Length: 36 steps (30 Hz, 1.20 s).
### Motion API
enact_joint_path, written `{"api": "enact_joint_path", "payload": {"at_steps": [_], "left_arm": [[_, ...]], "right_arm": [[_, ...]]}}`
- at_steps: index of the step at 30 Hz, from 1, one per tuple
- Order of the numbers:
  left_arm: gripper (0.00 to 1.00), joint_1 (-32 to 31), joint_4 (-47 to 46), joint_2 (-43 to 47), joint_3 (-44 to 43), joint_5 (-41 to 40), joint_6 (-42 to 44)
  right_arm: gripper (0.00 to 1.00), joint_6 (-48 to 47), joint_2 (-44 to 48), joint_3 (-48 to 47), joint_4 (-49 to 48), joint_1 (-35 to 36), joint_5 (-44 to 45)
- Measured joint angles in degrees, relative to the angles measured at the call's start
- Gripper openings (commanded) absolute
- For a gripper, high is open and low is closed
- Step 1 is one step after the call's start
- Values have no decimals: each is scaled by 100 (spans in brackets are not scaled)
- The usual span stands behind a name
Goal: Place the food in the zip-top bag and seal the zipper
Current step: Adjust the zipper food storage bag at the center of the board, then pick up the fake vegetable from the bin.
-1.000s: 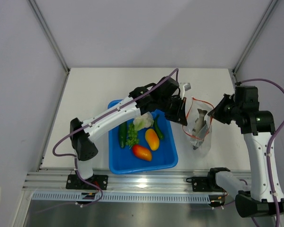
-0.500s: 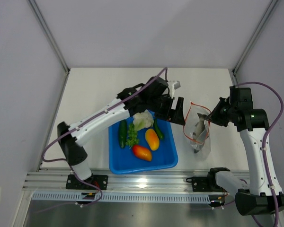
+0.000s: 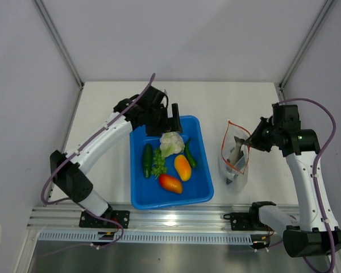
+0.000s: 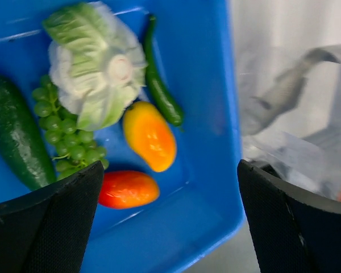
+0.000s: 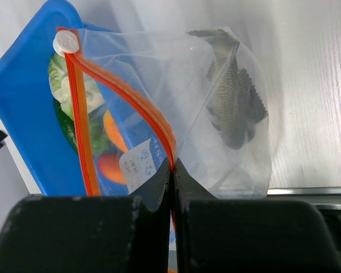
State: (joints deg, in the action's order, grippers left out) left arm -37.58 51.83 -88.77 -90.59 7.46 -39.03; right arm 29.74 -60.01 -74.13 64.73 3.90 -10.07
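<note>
Already the fish (image 5: 233, 108) lies in the bag (image 3: 236, 170), at 3 o'clock from the tray (image 3: 200, 185) holding perhaps six foods (image 3: 182, 167). Right fingers (image 5: 102, 227) pinch the zipper (image 5: 84, 142); left fingers (image 4: 51, 222) gape, empty.

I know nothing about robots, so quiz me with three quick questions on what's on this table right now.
1. True or false: the grey fish is inside the clear bag.
2. Which gripper pinches the bag's orange strip: A) left, B) right?
3. How many food pieces lie in the blue tray?
Key: 1 true; 2 B, the right gripper; 3 six.
</note>
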Motion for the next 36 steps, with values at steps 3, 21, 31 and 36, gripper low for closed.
{"api": "enact_joint_path", "payload": {"at_steps": [3, 21, 31, 36], "left_arm": [[99, 109, 122, -396, 55, -105, 0], [100, 876, -667, -1982, 546, -9, 17], [98, 885, -1460, -1967, 754, 170, 164], [92, 896, -1838, -1963, 1167, 446, 111]], "right_arm": [[0, -4, -11, 48, -33, 0, -37], [0, -131, -72, 160, -103, 28, -146], [0, -133, -142, 192, -140, 4, -142], [0, -136, -142, 192, -140, -35, -140]]}}
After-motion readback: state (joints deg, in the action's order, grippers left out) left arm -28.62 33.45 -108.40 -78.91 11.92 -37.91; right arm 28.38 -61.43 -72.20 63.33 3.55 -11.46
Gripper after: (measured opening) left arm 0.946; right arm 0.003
